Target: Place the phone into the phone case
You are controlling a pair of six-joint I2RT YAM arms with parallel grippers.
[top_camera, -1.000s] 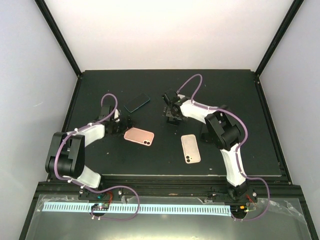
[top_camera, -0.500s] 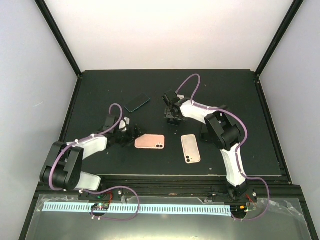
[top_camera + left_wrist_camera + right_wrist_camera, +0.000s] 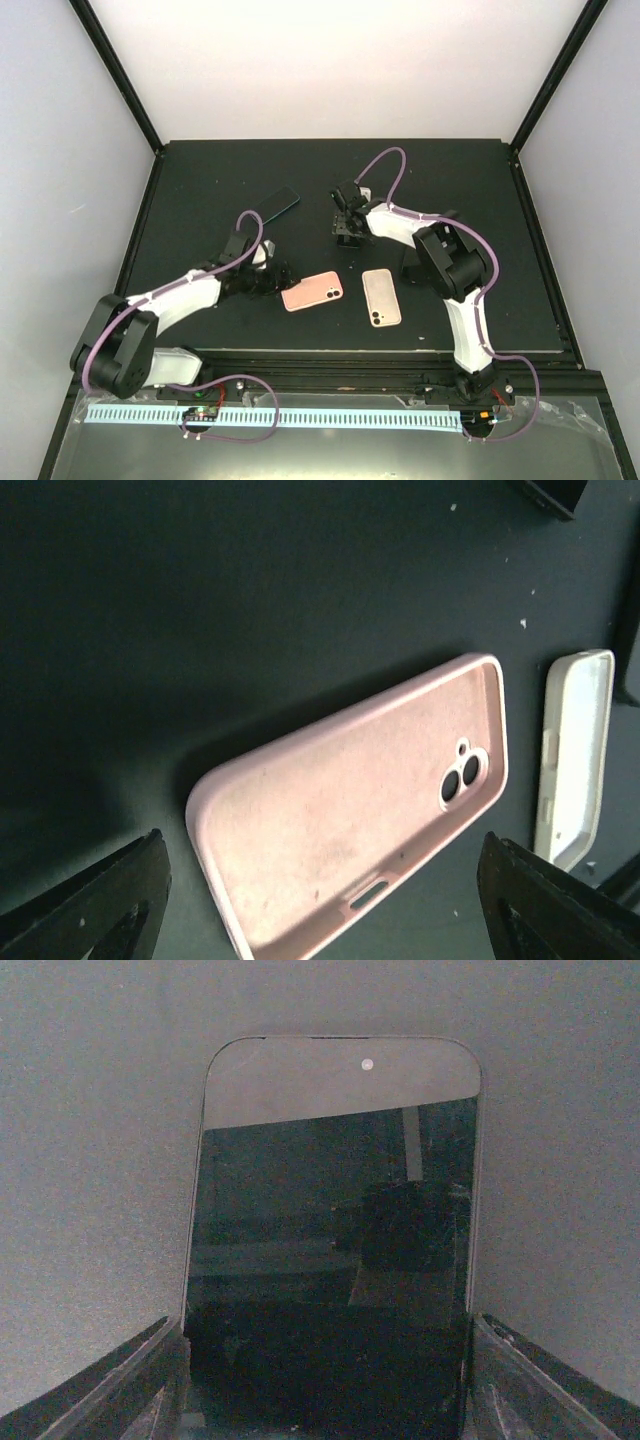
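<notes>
Phone point(image 3: 330, 1210) fills the right wrist view, screen toward the camera. Its lower end is pinched between the right gripper's point(image 3: 326, 1332) fingers, which press on both long edges.

In the left wrist view, the pink case point(image 3: 350, 800) lies hollow side up on the table point(image 3: 200, 580), with the white case point(image 3: 575, 750) just beside it. The left gripper point(image 3: 320, 845) is spread wide and holds nothing.

From the top, the right gripper hangs over the far middle of the table, well apart from both cases, and a second phone point(image 3: 275, 204) lies to its left.

Held only by its end, the phone could pivot or slip on the way over. Neither case is pinned, so the pink case may skid when the phone is pressed in. The phone's camera end could also land away from the case's cutout.
</notes>
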